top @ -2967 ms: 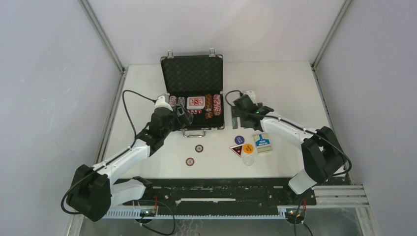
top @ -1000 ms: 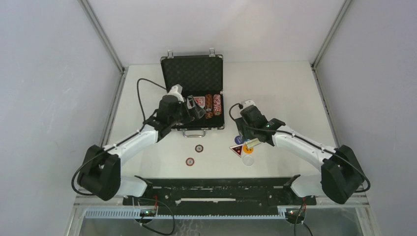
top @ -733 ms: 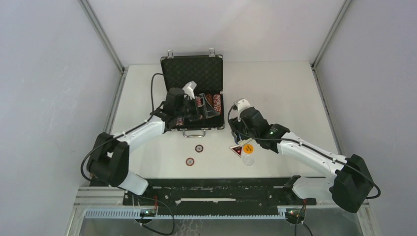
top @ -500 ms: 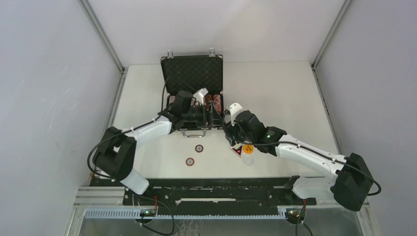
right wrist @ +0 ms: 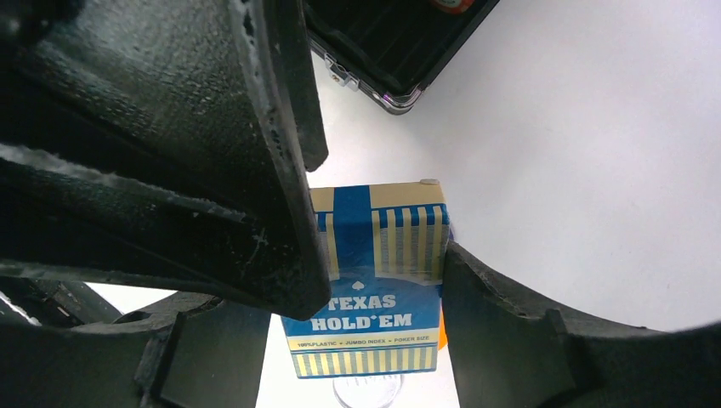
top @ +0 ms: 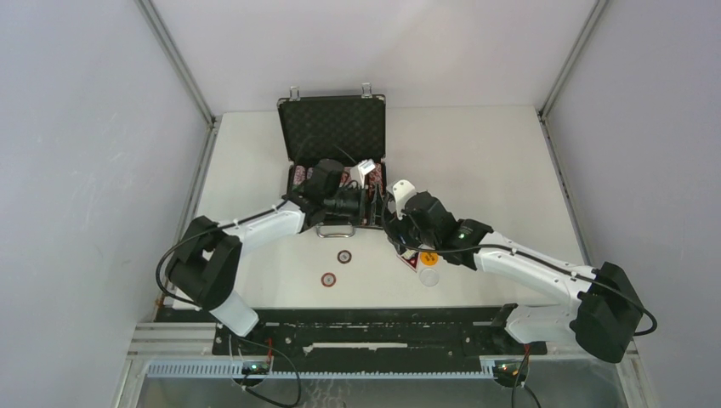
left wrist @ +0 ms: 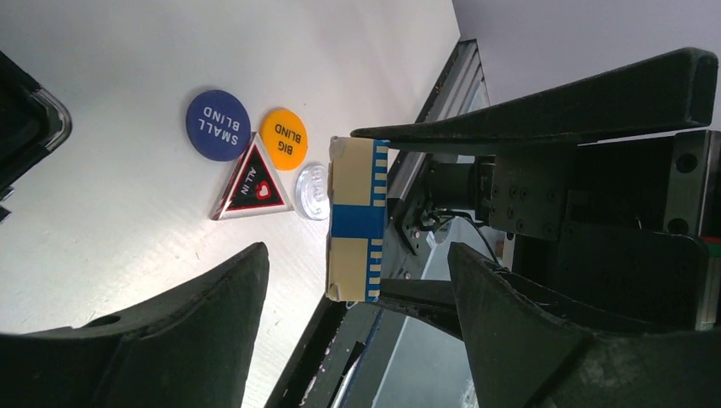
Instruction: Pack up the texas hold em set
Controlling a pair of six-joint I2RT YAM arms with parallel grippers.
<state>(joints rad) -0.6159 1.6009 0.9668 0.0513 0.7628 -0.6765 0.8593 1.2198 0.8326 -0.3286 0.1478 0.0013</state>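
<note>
One blue deck point(right wrist: 366, 272) (in right tool point(right wrist: 378, 225)) near case point(right wrist: 383, 42) corner.

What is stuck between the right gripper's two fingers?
The blue card deck. The right gripper pinches it from both sides. The right wrist view shows this best, and the left wrist view shows it too.

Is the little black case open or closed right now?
Open. The case has its foam-lined lid standing up at the back, so its inside shows.

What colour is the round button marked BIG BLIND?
Orange; the round BIG BLIND button shows best in the left wrist view.
</note>
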